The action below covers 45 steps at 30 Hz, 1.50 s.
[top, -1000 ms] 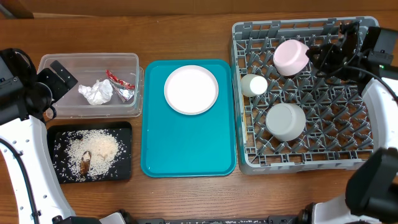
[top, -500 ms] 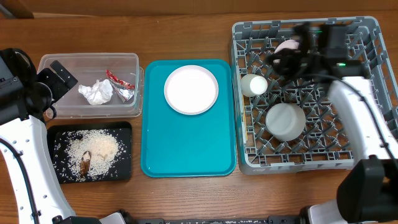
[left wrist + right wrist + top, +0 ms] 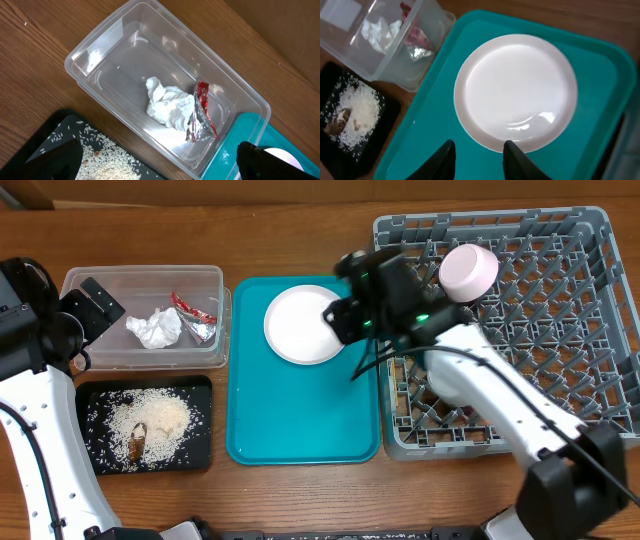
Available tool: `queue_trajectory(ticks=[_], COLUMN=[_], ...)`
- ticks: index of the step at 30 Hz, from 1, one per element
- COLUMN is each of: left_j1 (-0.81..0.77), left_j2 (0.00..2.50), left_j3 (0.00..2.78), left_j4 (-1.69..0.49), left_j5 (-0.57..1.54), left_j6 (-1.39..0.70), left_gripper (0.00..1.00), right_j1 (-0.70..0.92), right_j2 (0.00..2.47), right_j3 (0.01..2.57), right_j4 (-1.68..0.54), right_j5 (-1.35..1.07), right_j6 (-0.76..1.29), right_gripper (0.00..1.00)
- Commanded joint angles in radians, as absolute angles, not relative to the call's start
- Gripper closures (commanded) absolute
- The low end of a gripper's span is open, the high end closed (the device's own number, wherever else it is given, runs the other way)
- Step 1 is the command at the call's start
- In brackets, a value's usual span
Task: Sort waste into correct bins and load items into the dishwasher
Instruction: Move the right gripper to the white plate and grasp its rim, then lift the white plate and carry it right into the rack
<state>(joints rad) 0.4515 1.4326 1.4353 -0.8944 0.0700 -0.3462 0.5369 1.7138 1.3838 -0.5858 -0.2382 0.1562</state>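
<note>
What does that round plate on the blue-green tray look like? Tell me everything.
The plate is round, white, smooth and glossy like glazed ceramic, with a shallow raised rim. It looks empty and clean. It lies flat, right side up, in the far half of the teal tray, touching nothing else there. The right end effector hangs open above its rim; it is not touching the plate.

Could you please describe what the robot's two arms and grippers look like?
The left arm and right arm have white shells and black joints. A thin black cable and small green lights sit by the right wrist. The left gripper and right gripper are black, each with two fingers.
</note>
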Motion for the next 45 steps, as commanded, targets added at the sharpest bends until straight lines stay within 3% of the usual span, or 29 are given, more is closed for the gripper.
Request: queue_trajectory(ticks=[1, 10, 28, 36, 45], left_j1=[0.445, 0.445, 0.445, 0.445, 0.445], left_j2=[1.440, 1.440, 1.440, 1.440, 1.440], left_j3=[1.444, 1.444, 1.444, 1.444, 1.444], left_j4=[-0.893, -0.893, -0.894, -0.893, -0.893], left_j5=[0.070, 0.071, 0.070, 0.070, 0.070], left_j6=[-0.363, -0.363, -0.363, -0.363, -0.363], left_gripper=[0.00, 0.00, 0.00, 0.00, 0.00], right_j1=[0.596, 0.667, 0.669, 0.669, 0.669], right_j2=[1.787, 1.958, 2.099, 2.099, 2.099], right_j3=[1.402, 1.400, 1.400, 1.399, 1.400], right_j4=[-0.557, -0.421, -0.378, -0.467, -0.469], right_j5=[-0.149, -0.150, -0.339, -0.245, -0.057], right_j6=[0.157, 0.126, 0.025, -0.114, -0.114], right_gripper=[0.64, 0.55, 0.51, 0.58, 0.67])
